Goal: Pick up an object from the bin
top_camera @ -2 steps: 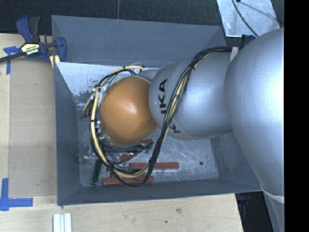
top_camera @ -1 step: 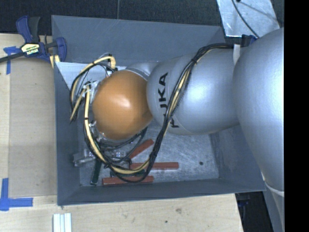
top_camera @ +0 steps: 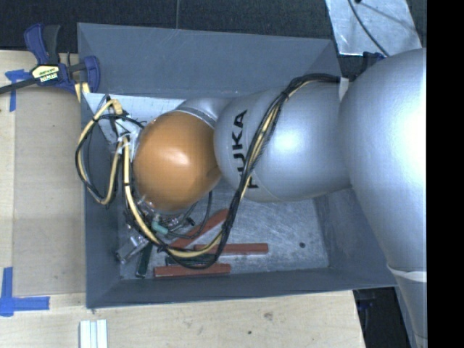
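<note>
3 reddish-brown strips (top_camera: 246,249) on bin floor (top_camera: 290,227), gripper (top_camera: 148,227) largely hidden under orange cover (top_camera: 174,158) — grip unreadable

Arm (top_camera: 290,151) w/ orange cover (top_camera: 174,158) low over bin (top_camera: 217,290) left; red-brown sticks (top_camera: 243,249) nr front wall.

The setting is taken to be a robotics laboratory or test cell. A large silver-grey industrial robot arm with rounded joints (top_camera: 304,151), lettered KUKA in black, is seen reaching into a grey sheet-metal bin with sloped walls (top_camera: 217,288). A smooth orange dome-shaped cover (top_camera: 174,162) is fitted at the wrist. Exposed black and yellow cables (top_camera: 98,158) are looped loosely along the arm and out past the cover. A dark, carpet-like surface (top_camera: 217,2) is seen beyond the bin's far wall.
</note>
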### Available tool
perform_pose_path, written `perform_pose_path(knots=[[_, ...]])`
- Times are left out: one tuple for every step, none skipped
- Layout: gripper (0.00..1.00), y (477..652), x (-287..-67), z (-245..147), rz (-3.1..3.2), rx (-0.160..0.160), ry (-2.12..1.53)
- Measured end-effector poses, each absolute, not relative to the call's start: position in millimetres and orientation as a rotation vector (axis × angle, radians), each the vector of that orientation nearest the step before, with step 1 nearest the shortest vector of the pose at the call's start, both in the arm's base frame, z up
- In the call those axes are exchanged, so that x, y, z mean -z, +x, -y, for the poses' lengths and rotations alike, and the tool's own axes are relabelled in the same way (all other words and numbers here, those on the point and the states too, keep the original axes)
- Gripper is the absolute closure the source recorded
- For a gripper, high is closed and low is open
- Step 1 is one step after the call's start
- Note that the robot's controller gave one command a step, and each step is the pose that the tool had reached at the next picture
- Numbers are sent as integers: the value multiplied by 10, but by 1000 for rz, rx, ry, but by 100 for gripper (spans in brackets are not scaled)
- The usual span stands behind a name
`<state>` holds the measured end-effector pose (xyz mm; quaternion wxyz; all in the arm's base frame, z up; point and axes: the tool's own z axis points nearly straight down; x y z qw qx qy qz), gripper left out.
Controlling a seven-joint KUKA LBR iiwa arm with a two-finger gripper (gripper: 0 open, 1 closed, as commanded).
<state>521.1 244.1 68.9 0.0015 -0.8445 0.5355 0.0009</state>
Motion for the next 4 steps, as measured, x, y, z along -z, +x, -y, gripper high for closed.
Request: perform_pose_path(knots=[[0, 4971, -700, -2425, -1196, -2, -2904], [100, 4969, -702, -2426, -1200, -5, -2904], [100, 4976, -1183, -2435, -1203, 2, -2897], [100, 4981, -1382, -2442, -1208, 1, -2895]])
